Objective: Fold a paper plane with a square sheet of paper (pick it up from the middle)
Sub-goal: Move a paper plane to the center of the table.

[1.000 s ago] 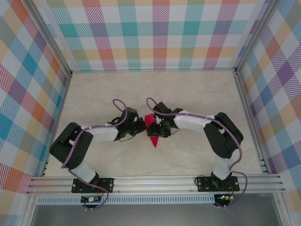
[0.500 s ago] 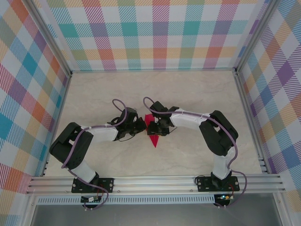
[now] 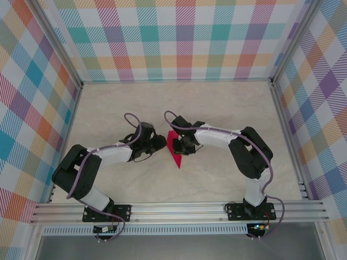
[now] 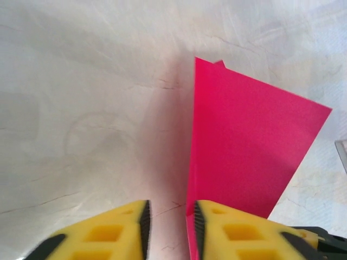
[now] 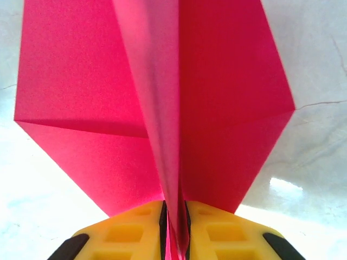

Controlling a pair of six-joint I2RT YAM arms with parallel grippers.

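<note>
On the pale marbled tabletop point(image 3: 227, 114), centre, lies the magenta-pink folded paper plane point(image 5: 217, 81); the right gripper point(image 5: 175, 208) now clamps its centre crease; the left gripper point(image 4: 171, 208) lets go, jaws narrowly parted; the hold changes hands.

Left tool point(image 4: 170, 211) with jaws apart; right tool point(image 5: 175, 211) pinched on the paper plane point(image 5: 227, 92).

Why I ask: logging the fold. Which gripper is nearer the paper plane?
Right. Right gripper pinches the paper plane's centre fold; left gripper is open, its edge beside one finger.
</note>
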